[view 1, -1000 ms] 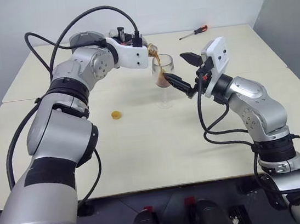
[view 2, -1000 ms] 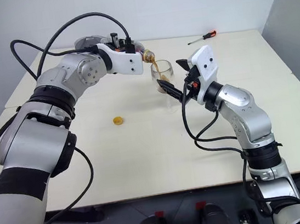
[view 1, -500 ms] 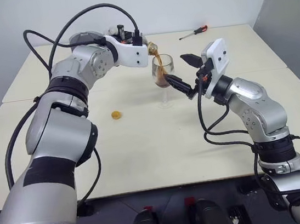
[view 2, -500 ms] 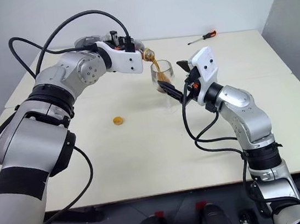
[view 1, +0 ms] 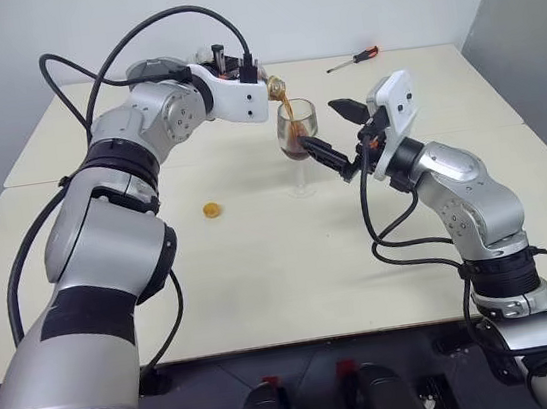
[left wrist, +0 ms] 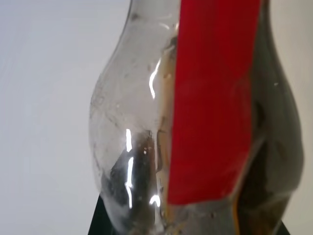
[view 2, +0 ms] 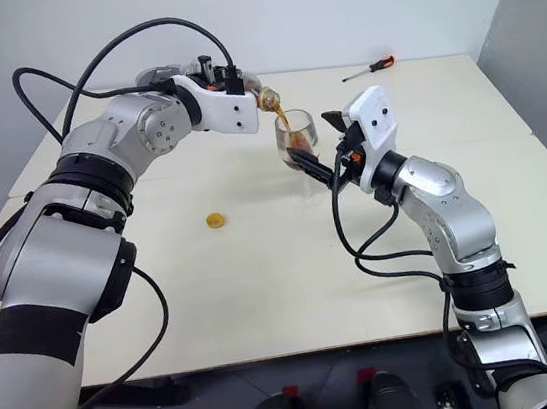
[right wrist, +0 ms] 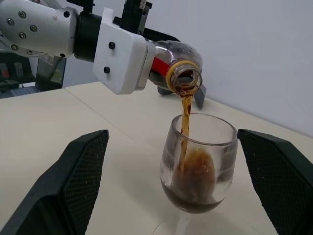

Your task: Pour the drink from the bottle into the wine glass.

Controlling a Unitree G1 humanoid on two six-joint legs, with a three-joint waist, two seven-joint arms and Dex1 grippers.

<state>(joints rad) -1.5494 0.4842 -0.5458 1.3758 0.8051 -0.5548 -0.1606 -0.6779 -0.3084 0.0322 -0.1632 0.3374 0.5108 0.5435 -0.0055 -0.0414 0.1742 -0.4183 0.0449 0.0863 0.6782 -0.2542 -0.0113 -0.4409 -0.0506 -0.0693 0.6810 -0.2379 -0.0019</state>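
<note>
On the table's middle, toward the far side: the wine glass (right wrist: 198,164) is seen upright on its round foot, its bowl roughly a third filled with the drink (right wrist: 193,183).
Stream: a thin brown thread is seen falling from the bottle's open mouth into the bowl, inside the rim.
Bottle: the bottle (right wrist: 173,66) is held tipped, mouth down, just above the glass rim and apart from it; in the left wrist view its clear wall and red label are seen close up.
Left pincer: the left gripper (view 1: 257,94) is pressed tight on the bottle's body.
Right pincer: the right gripper (right wrist: 178,181) is spread wide, though not fully, one finger on each side of the bowl, neither seen touching the glass.
Handling, glass: it is judged fragile, top-heavy as it fills, and easily tipped on its thin stem; a steadying hold is best taken gently at the bowl's widest part, not at the stem.
Handling, bottle: the plastic is judged light and soft, and a harder squeeze could make the stream surge.
Cap: a small yellow cap (view 1: 212,210) is seen lying on the table, well apart from the glass.
Beyond: a screwdriver (view 1: 352,59) is seen near the far edge.
</note>
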